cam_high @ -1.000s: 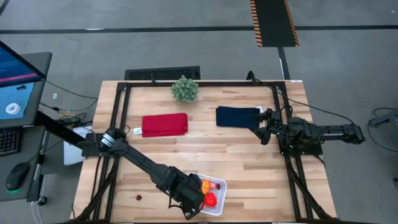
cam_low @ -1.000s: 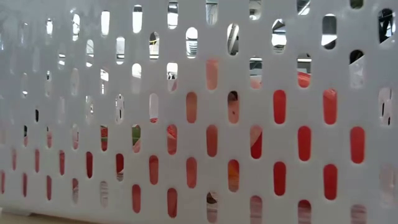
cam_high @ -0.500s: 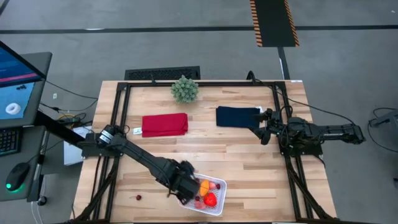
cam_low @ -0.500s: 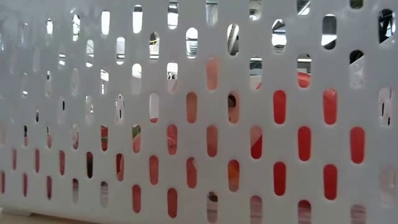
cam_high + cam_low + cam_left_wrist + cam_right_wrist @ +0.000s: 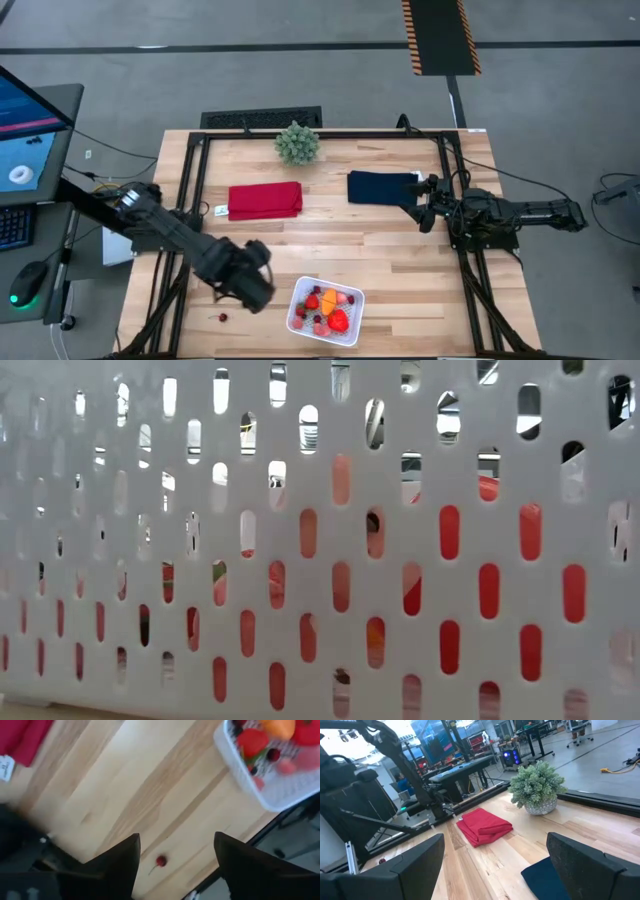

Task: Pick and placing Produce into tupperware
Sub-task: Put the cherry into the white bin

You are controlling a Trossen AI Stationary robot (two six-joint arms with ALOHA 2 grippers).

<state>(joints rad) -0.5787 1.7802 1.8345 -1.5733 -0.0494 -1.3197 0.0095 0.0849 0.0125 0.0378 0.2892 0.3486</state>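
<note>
The white tupperware (image 5: 325,311) stands near the table's near edge and holds several toy fruits: an orange piece (image 5: 328,297), a red pepper-like piece (image 5: 339,321), strawberries and pinkish pieces. Its slotted wall (image 5: 320,480) fills the low view. One dark red cherry (image 5: 222,317) lies on the wood left of it. My left gripper (image 5: 252,288) hovers open between cherry and tupperware; in its wrist view the cherry (image 5: 160,861) shows between the fingers, the tupperware (image 5: 272,795) off to one side. My right gripper (image 5: 425,206) waits open at the navy cloth's right end.
A folded red cloth (image 5: 265,200) and a navy cloth (image 5: 383,187) lie across the table's middle, with a bushy green plant (image 5: 297,143) at the far edge. Bare wood lies between the cloths and the tupperware. The cherry sits close to the near edge.
My left gripper has drawn back from over the tupperware toward the table's left, ending above the wood near the cherry. The tupperware, half covered by the gripper a second ago, now shows all its fruits and stands where it was.
</note>
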